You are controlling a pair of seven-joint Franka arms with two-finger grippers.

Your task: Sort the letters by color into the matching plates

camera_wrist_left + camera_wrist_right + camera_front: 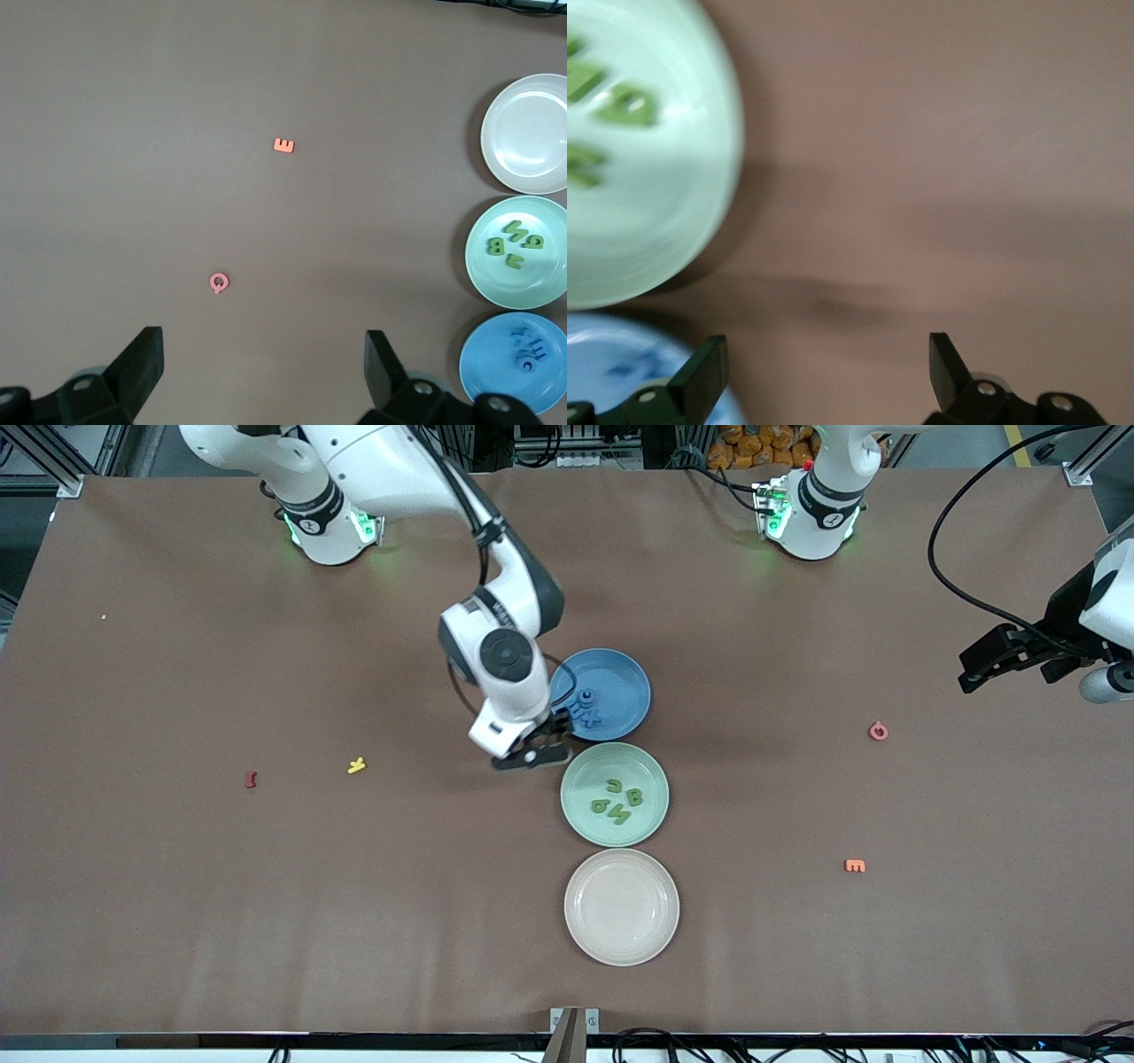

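The brown paper-covered table carries three round shallow plates in a line at its middle: the blue plate farthest from the front camera, the pale mint green plate next, and a bare beige-pink plate nearest. The right gripper hangs low at the rim of the blue plate, on the side toward the right arm's end; its jaws stand wide with nothing between them. The left gripper waits aloft over the left arm's end of the table, jaws likewise wide and empty. Blue foam letters lie heaped in the blue plate near that rim; their count cannot be read. Four green foam letters lie clustered in the green plate. Outside the plates lie a pink ring-shaped piece and an orange E-shaped piece toward the left arm's end, and a yellow piece and a dark red piece toward the right arm's end. No blue or green piece shows on the bare table, so the sorting appears complete. Judged by appearance, the letters are very light, soft and slightly yielding, not fragile; any regrasp should pinch across a straight stroke, from above, with gentle closure.
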